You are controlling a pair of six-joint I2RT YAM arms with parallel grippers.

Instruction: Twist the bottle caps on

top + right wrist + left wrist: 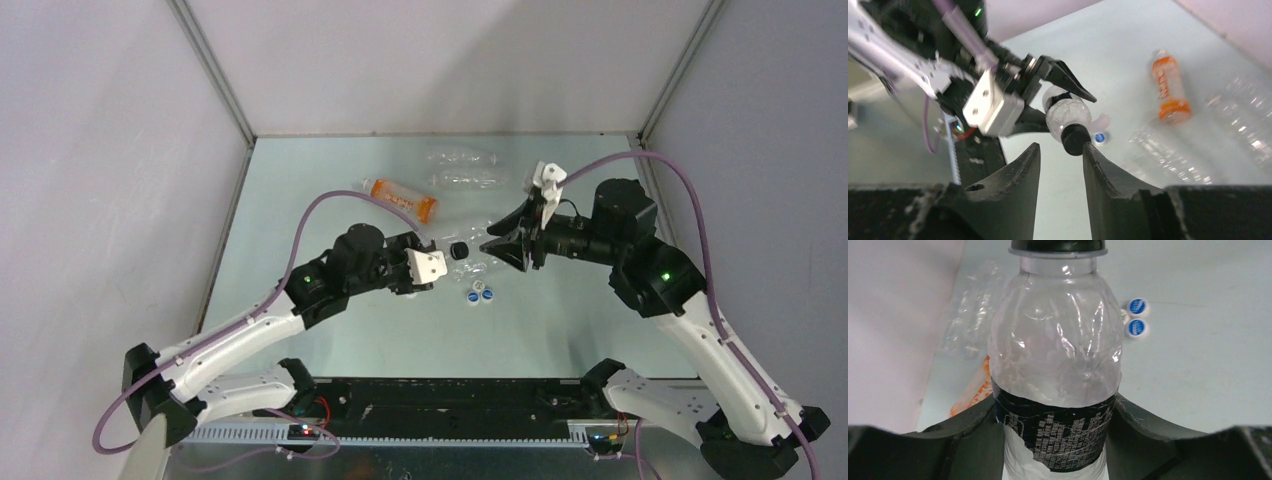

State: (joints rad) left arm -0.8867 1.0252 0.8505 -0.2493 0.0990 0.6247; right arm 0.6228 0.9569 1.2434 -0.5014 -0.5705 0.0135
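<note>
Left gripper (pixel 1058 440) is clamped around the lower body of a clear bottle (pixel 1055 350), its dark fingers (pixel 973 440) pressing the torn black label from both sides. The bottle is held off the table (pixel 300 200), its neck pointing toward the right arm, and a black cap (pixel 1074 139) sits on that neck. Right gripper (pixel 1060 150) faces the cap head-on with its jaws parted a narrow way and nothing between them; the top view shows a small gap between its tips and the cap. Just beyond the held bottle, two blue-topped caps (pixel 471 296) (pixel 488 293) lie side by side on the table, almost touching. Farther back an orange bottle (pixel 403 200) lies on its side, and two clear bottles (pixel 462 157) (pixel 470 180) lie near the far edge.
</note>
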